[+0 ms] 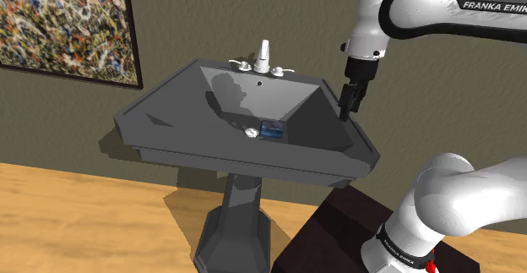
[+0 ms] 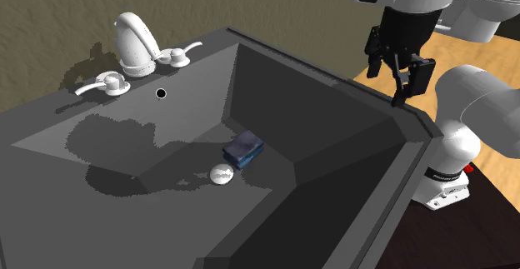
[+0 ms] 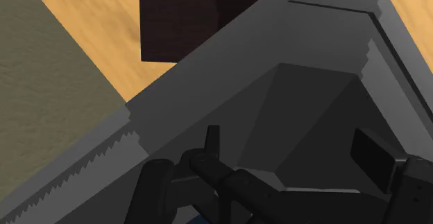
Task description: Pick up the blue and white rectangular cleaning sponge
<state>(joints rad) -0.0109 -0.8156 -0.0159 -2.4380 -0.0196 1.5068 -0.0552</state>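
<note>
The blue sponge (image 1: 272, 129) lies flat on the bottom of a dark grey pedestal sink (image 1: 150, 111), just beside the round pale drain (image 1: 252, 131). From the second exterior view the sponge (image 2: 243, 148) is a small dark blue block next to the drain (image 2: 221, 174). My black gripper (image 1: 349, 102) hangs above the sink's rim at the shoulder view's right, well apart from the sponge. It is open with nothing between its fingers, as the second exterior view of the gripper (image 2: 400, 74) and the wrist view of the gripper (image 3: 291, 153) confirm. Below the fingers runs the sink's rim (image 3: 208, 84).
A white faucet (image 1: 263, 58) with two lever handles stands on the sink's back ledge against the wall. A framed speckled painting (image 1: 59, 22) hangs on the wall. The dark stand (image 1: 329, 229) sits on the wooden floor below the rim. A white toilet (image 2: 492, 5) stands behind the arm.
</note>
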